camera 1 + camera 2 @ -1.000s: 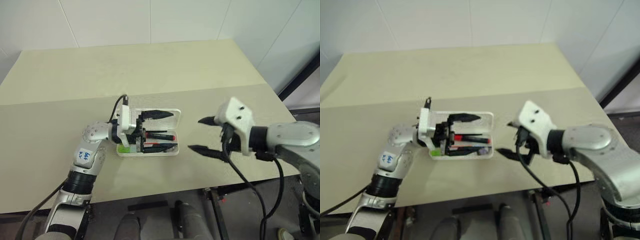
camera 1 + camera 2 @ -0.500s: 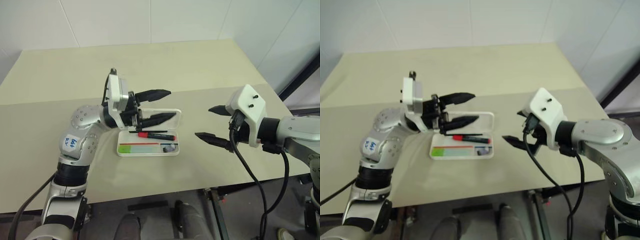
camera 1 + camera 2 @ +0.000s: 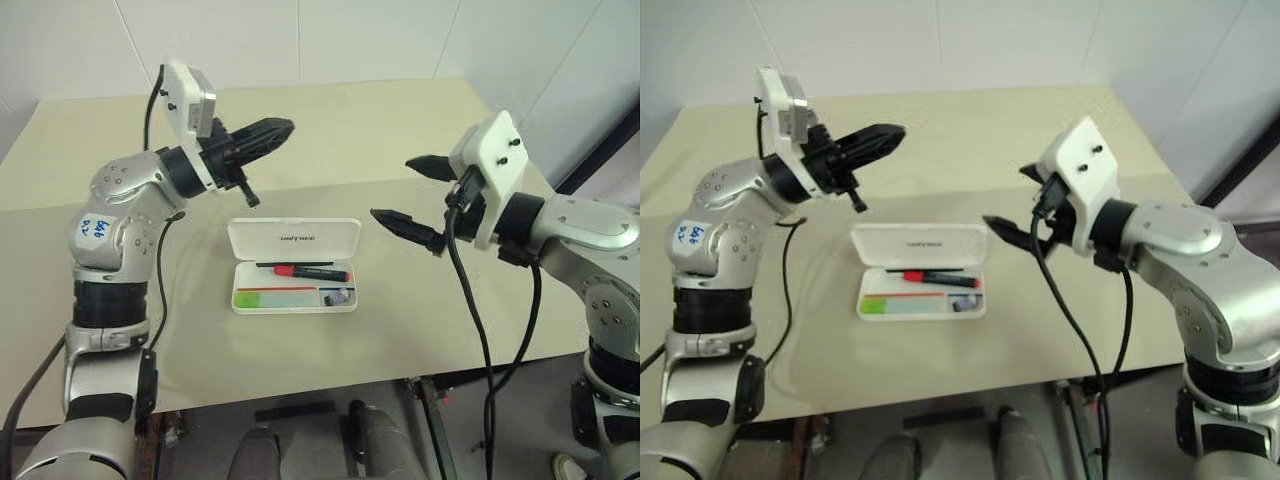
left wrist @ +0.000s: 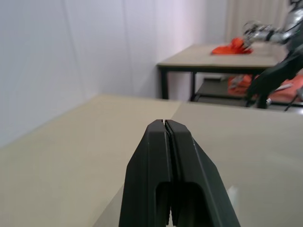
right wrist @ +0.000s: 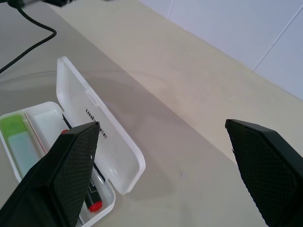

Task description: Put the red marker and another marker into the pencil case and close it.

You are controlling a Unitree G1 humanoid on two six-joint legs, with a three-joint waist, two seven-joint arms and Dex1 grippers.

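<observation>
The pencil case [image 3: 292, 240] lies open in the middle of the table, its lid tilted up at the back. In its tray lie the red marker [image 3: 311, 271] and, in front of it, the other marker [image 3: 272, 297], pale with a green cap. My left gripper [image 3: 285, 127] is shut on nothing, raised above the table behind and left of the case, pointing roughly level. My right gripper [image 3: 392, 188] hangs open and empty to the right of the case. The right wrist view looks between its fingers [image 5: 71, 165] at the lid [image 5: 97, 125] and the red marker [image 5: 92, 201].
A small grey piece [image 3: 340, 296] sits in the tray's right end. The table [image 3: 450, 330] has bare surface all round the case; its front edge runs close below. A black cable [image 3: 470, 300] hangs from my right wrist. Another table with orange things [image 4: 232, 47] stands beyond.
My left gripper has let go in the case, lifted up and away to the back left, and shut. The right gripper rose a little and stays open. Both markers now lie in the tray.
</observation>
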